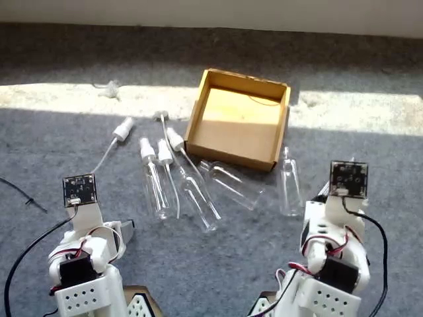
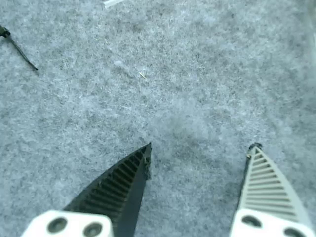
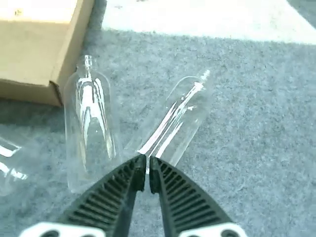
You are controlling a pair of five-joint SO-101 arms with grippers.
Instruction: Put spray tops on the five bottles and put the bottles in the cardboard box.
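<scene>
Our left hand (image 2: 201,146) is spread wide, holding nothing, over the grey bench (image 2: 197,74). We see our right hand (image 3: 147,159) closed, tips almost touching, gripping nothing, just short of a clear bottle (image 3: 91,123) lying by a corner of the cardboard box (image 3: 44,54). Other bottles (image 1: 231,185) and spray tops (image 1: 165,153) lie beside that box.

Hard sunlight falls in a bright band across the far side of the table (image 1: 370,112), washing it nearly white and lighting the floor of the box (image 1: 238,115). The near side lies in even shade. The clear bottles (image 3: 91,123) carry white glints.
</scene>
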